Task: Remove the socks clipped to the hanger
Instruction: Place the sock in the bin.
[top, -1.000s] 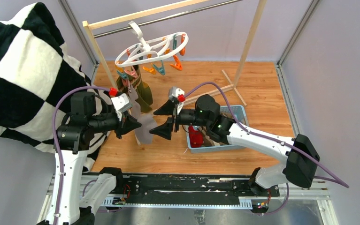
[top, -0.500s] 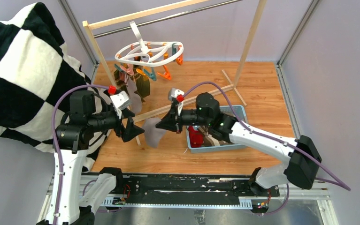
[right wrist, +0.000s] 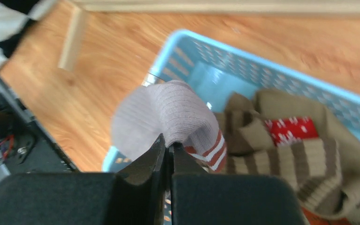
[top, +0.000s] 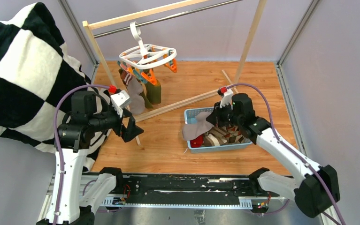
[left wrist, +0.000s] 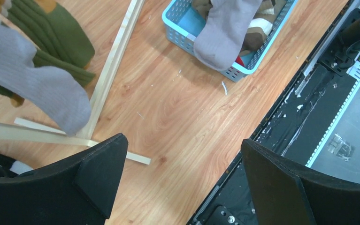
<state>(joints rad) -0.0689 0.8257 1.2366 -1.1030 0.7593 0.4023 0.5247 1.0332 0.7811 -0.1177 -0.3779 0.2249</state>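
Observation:
The white hanger [top: 146, 55] hangs by its hook from the metal rod. Below its clips hang an olive green sock [top: 154, 92] and a grey one. My left gripper [top: 133, 127] is open and empty just below and left of them; its wrist view shows the grey sock [left wrist: 42, 84] and the olive sock [left wrist: 58, 40] ahead of the left gripper [left wrist: 182, 139]. My right gripper [top: 212, 119] is shut on another grey sock [top: 194, 130], which droops over the blue basket's near-left corner. In the right wrist view the right gripper [right wrist: 169, 143] pinches a fold of this sock [right wrist: 166, 110].
The blue basket [top: 246, 140] holds a red snowflake sock [right wrist: 293, 130] and taupe striped socks [right wrist: 281, 161]. The wooden rack's base bar [top: 180, 104] crosses the floor between the hanger and the basket. A black-and-white checkered blanket [top: 18, 70] covers the left side.
My right gripper shut on a grey sock, took it from my left gripper and carried it right to the basket. My left gripper opened and let go. The hanger swung back level.

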